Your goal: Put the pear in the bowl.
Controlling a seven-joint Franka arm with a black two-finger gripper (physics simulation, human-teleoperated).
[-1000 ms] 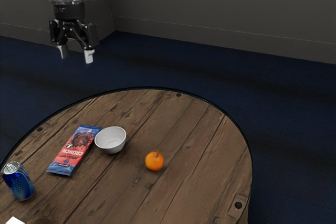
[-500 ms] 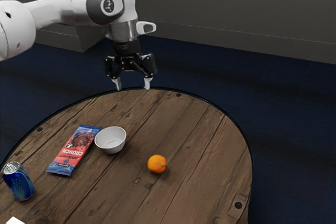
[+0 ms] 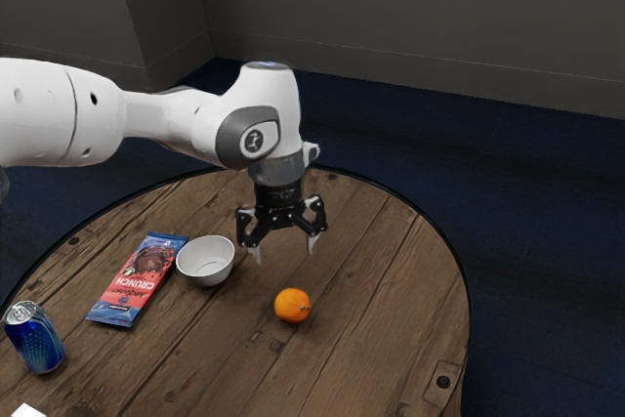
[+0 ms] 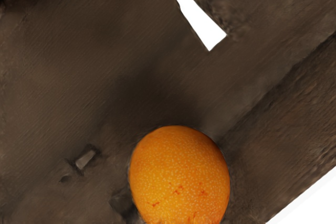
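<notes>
The round wooden tabletop in the exterior view has the orange fruit, maybe your pear, well in from its edge, below your empty, wide-open gripper, and the wrist view shows its round side, which could roll if you come down crooked.

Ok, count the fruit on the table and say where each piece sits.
1: the orange fruit, on the table, to the exterior view's right of the white bowl. Part of the table is out of frame, so others may be hidden.
</notes>
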